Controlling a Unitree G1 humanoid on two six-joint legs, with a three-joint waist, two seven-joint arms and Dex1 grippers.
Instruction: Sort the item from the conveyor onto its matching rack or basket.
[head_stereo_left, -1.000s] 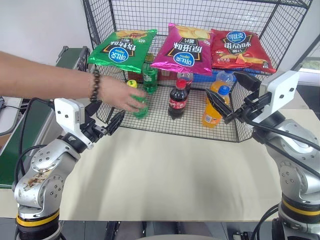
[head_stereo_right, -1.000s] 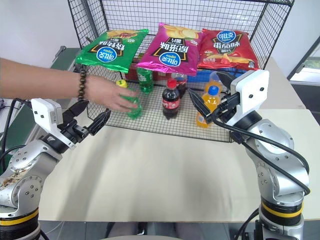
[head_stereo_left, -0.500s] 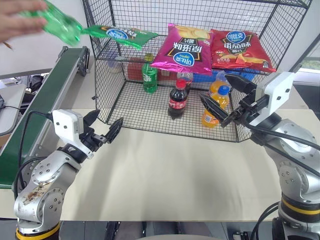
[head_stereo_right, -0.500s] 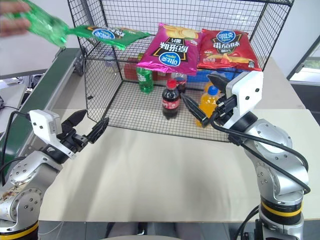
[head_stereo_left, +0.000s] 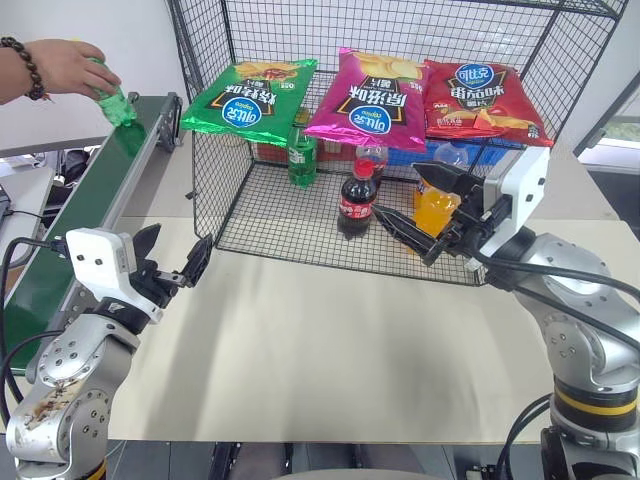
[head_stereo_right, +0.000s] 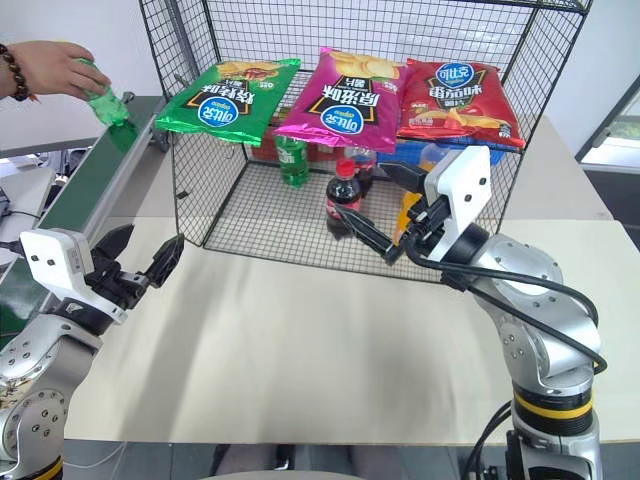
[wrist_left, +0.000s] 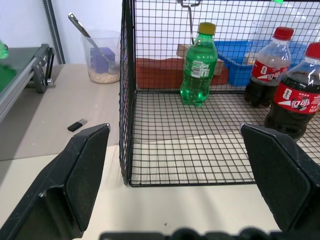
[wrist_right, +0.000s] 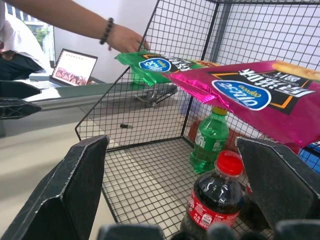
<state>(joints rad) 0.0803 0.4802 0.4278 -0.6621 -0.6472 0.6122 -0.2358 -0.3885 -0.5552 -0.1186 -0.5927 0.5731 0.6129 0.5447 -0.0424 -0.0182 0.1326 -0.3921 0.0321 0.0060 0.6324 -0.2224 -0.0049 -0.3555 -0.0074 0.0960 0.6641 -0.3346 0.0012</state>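
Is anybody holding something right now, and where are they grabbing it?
A person's hand holds the small green bottle by its upper part, above the conveyor. Both robot grippers hold nothing.

Bright-green bottle (head_stereo_left: 112, 98), dark-green conveyor (head_stereo_left: 95, 195), black mesh cage (head_stereo_left: 215, 170), green, magenta and red chip bags (head_stereo_left: 365, 95).

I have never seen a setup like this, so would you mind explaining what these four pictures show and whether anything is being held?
This is a humanoid robot with two arms. Two pictures come from cameras in its head, looking down over both arms; two come from cameras on its wrists, looking along each gripper's black fingers. The left gripper and right gripper are both open and hold nothing. Ahead stands a black wire cage with drink bottles on its floor and three crisp bags on its upper shelf. At the left, a person's hand holds a small green bottle over the conveyor belt.
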